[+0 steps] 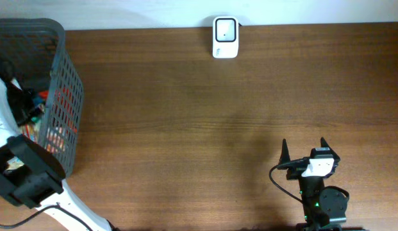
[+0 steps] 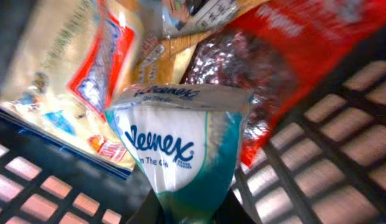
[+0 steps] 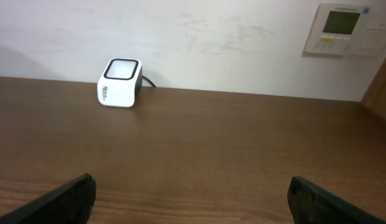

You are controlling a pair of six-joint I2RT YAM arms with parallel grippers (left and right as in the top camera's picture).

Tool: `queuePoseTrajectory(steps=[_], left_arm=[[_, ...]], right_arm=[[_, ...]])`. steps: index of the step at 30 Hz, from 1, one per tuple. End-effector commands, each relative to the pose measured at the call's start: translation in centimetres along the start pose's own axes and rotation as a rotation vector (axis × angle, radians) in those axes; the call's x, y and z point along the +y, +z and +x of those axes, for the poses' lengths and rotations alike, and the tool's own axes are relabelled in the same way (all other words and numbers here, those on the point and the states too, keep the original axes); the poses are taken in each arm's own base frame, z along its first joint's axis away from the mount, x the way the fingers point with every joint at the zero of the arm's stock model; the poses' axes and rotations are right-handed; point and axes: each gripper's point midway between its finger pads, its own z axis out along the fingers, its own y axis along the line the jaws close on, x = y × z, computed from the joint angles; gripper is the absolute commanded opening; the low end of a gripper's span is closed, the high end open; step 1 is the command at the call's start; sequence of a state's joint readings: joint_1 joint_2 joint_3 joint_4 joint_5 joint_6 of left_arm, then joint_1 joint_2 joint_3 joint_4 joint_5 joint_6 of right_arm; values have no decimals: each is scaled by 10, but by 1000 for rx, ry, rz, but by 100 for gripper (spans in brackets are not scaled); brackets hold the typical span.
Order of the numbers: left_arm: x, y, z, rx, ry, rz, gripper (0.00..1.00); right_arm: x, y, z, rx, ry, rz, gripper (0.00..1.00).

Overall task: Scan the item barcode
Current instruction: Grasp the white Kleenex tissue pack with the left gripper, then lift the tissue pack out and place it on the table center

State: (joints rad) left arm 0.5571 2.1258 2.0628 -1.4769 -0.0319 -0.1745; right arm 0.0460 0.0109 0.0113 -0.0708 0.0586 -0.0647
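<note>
A white and teal Kleenex tissue pack [image 2: 180, 149] fills the left wrist view, its lower end squeezed narrow between the dark fingers of my left gripper [image 2: 196, 216], which is shut on it. This happens inside the grey wire basket [image 1: 65, 90] at the table's left edge; from overhead the left arm [image 1: 22, 173] shows, reaching into the basket. The white barcode scanner [image 1: 225, 37] stands at the table's far edge, also seen ahead as the scanner [image 3: 120, 82]. My right gripper [image 1: 303, 149] rests open and empty near the front right, its fingertips [image 3: 71, 196] wide apart.
Around the tissue pack lie other packets in the basket: a red bag [image 2: 292, 68] and a pale yellow bag [image 2: 62, 74]. The basket's mesh wall [image 2: 342, 143] stands close on the right. A wall control panel [image 3: 342, 28] hangs behind the table.
</note>
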Motion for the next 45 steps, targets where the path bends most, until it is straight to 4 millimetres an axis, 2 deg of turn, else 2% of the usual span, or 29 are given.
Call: queuePoseTrajectory(steps=[1,4,7,9,11,14,15,18,19,21,23,28,30,32,36,37,38,39,41,42,44,45], left_arm=[[-15,-63,-17,-131,3,110,0],[-30,-110,-18,-214,16,219,0],[-52,-170,-16,-355,55,380,0],[-67,-211,-7,-447,101,490,0],[-80,-242,7,-515,149,557,0],[-102,-271,33,-563,229,606,0],[-119,-280,49,-575,294,623,0],[-155,-286,75,-571,432,645,0],[-174,-284,89,-549,491,661,0],[-215,-271,121,-461,605,680,0],[-236,-253,138,-403,667,644,0],[-300,-179,188,-251,854,489,0],[-329,-142,215,-183,935,471,0],[-351,-95,234,-141,998,412,0],[-369,-24,260,-88,1064,351,0],[-370,-14,264,-78,1072,345,0],[-371,6,272,-54,1086,330,0],[-369,14,274,-39,1088,319,2],[-368,20,275,-24,1088,307,16],[-368,21,275,-22,1087,305,19],[-369,21,274,-27,1087,309,50],[-370,21,274,-30,1087,311,52]], right_arm=[[3,0,3,6,-7,-12,98],[3,0,3,6,-7,-12,98],[3,0,3,6,-7,-12,98],[3,0,3,6,-7,-12,98],[3,0,3,6,-7,-12,98],[3,0,3,6,-7,-11,99],[3,0,3,6,-7,-12,98],[3,0,3,6,-7,-12,98],[3,0,3,6,-7,-12,98],[3,0,3,6,-7,-12,98],[3,0,3,6,-7,-12,98],[3,0,3,6,-7,-12,98],[3,0,3,6,-7,-11,98],[3,0,3,6,-7,-12,98],[3,0,3,6,-7,-12,98],[3,0,3,6,-7,-12,98],[3,0,3,6,-7,-12,98],[3,0,3,6,-7,-12,98],[3,0,3,6,-7,-12,98],[3,0,3,6,-7,-11,98],[3,0,3,6,-7,-12,98],[3,0,3,6,-7,-12,98]])
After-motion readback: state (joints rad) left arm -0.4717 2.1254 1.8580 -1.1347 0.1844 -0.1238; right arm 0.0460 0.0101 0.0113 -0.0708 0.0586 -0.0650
